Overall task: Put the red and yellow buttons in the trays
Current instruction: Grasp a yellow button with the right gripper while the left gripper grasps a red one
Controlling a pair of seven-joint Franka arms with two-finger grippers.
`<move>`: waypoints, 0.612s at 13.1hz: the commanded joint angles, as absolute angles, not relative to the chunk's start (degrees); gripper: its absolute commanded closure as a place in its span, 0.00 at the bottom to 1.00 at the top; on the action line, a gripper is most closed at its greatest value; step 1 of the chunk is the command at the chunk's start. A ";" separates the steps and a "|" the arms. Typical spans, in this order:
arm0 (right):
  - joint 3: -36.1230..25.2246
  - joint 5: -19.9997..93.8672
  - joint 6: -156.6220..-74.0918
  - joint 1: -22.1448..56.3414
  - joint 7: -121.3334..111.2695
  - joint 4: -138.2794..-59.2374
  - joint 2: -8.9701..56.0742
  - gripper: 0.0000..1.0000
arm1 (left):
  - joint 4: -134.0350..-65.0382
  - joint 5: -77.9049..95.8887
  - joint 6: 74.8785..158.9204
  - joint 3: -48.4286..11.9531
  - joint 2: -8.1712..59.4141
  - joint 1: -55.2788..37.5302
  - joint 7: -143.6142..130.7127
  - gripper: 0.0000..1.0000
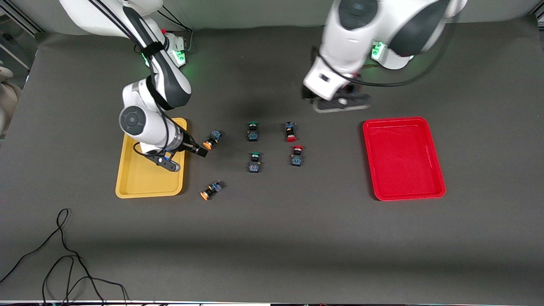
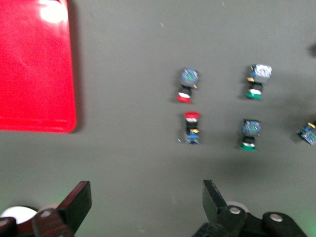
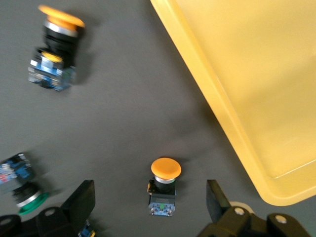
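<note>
- While all six buttons lie loose on the surface, the right hand (image 3: pixel 150 207) hangs released around a yellow button (image 1: pixel 212 139) just beside the yellow tray (image 1: pixel 127 187); it should likely descend squarely and pinch the dark body.
- The left hand (image 2: pixel 148 205) waits released near the red buttons (image 1: pixel 291 131), with the red tray (image 1: pixel 401 193) empty.

Six buttons lie mid-table between two trays – one tray (image 1: pixel 151 187) toward the right arm's end, the other tray (image 1: pixel 403 159) toward the left arm's end. Buttons sit in three pairs – one button of each pair nearer the front camera. Both trays hold nothing.
</note>
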State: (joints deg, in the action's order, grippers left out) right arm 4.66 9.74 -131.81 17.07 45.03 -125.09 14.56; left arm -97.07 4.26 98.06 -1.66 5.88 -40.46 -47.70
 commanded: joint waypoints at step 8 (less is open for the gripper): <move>4.13 10.81 -148.27 25.57 53.09 -134.21 18.98 0.00 | -104.92 6.59 113.88 -0.44 12.74 -48.60 -55.28 0.00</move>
